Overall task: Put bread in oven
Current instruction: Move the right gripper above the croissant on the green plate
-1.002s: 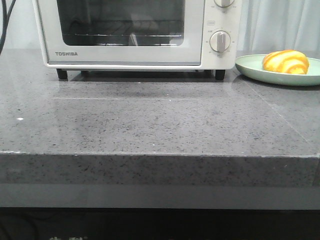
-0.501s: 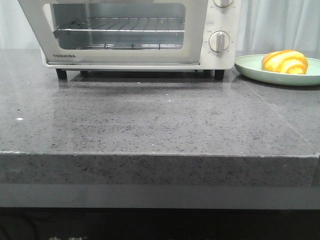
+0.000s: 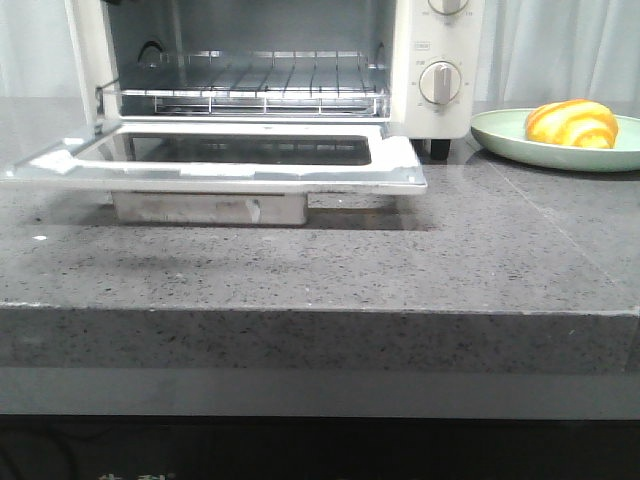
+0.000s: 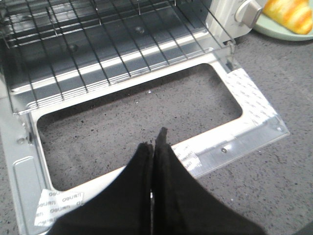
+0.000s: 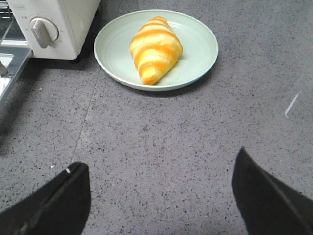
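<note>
Front view
- Oven (image 3: 440, 60): I see it white, at the back of the grey speckled table (image 3: 320, 270), toward my left. Two round knobs on its right panel.
- Door (image 3: 215, 160): dropped fully open, lying about level, glass pane facing up, front edge toward me.
- Rack (image 3: 250, 95): wire, inside the open cavity, nothing on it.
- Bread (image 3: 571, 123): yellow with orange stripes, on a pale green plate (image 3: 500, 135) just right of the oven, outside it.
- Arms: neither one shows in this view.

Left wrist view
- Left gripper (image 4: 153, 147): I read the jaws as clenched, the two black fingers pressed together tip to tip with nothing between them. They hover over the front rail of the open door (image 4: 244, 132); I cannot tell if they touch it.
- Door frame: bare metal, white tape patches at the corners, table surface visible through the glass.
- Rack (image 4: 112, 44): beyond the door, bare.
- Bread (image 4: 291, 12): a corner of it and the plate (image 4: 274, 30) past the oven's knob.

Right wrist view
- Right gripper (image 5: 159, 196): jaws released, spread wide, the fingers well apart at either side, holding nothing, above bare table (image 5: 161, 147).
- Bread (image 5: 154, 49): lying on the plate (image 5: 200, 54), pointed end toward the gripper, well apart from the fingers.
- Oven (image 5: 58, 24): its knob corner just beside the plate; the open door's edge shows at the frame border.
</note>
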Tool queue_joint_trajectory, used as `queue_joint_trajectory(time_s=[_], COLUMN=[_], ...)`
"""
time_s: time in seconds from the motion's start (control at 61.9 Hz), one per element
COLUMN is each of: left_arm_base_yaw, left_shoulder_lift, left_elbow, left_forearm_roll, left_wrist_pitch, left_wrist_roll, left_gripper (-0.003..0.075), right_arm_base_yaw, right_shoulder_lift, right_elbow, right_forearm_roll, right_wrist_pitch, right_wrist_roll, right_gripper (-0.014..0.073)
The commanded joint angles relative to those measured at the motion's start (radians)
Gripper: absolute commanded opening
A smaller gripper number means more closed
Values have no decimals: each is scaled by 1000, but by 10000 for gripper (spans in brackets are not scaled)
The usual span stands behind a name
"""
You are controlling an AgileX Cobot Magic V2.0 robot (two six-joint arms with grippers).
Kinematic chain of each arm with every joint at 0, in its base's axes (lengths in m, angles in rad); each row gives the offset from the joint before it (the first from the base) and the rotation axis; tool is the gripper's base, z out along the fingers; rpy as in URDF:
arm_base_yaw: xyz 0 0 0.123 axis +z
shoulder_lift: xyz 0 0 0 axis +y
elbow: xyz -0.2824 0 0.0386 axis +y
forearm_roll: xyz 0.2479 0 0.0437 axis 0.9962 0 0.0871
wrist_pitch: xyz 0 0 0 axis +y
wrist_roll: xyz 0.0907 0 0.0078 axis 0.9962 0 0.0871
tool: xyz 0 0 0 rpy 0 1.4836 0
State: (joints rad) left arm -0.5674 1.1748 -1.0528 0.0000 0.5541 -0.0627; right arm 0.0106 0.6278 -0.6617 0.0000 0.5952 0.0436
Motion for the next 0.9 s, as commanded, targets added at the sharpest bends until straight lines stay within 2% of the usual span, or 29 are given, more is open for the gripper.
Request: queue_joint_trajectory(time_s=[0.0,0.21,0.388,0.549,0.889], left_arm_base_yaw=[3,23,132,231,240], left_shoulder_lift=[-80,-220,-361,-493,-559], left_elbow=[7,127,231,298,317], left_forearm_roll=[0,23,21,21,23], left_wrist_pitch=[-58,-70,-42,4,10], left_wrist_roll=[0,-36,-36,-36,-36], left_gripper=[-18,-18,-18,-18,-18], right_arm_base_yaw=[-4,-4,-7,-52,-38], right_shoulder_lift=[10,131,291,472,824], right_elbow=[-40,-138,-251,-367,-646], right_forearm_roll=[0,0,0,20,74], right_wrist_pitch=[-57,31,52,52,113], right_wrist_roll=[-7,-7,-7,-5,-8], right_gripper=[604,604,604,604,604])
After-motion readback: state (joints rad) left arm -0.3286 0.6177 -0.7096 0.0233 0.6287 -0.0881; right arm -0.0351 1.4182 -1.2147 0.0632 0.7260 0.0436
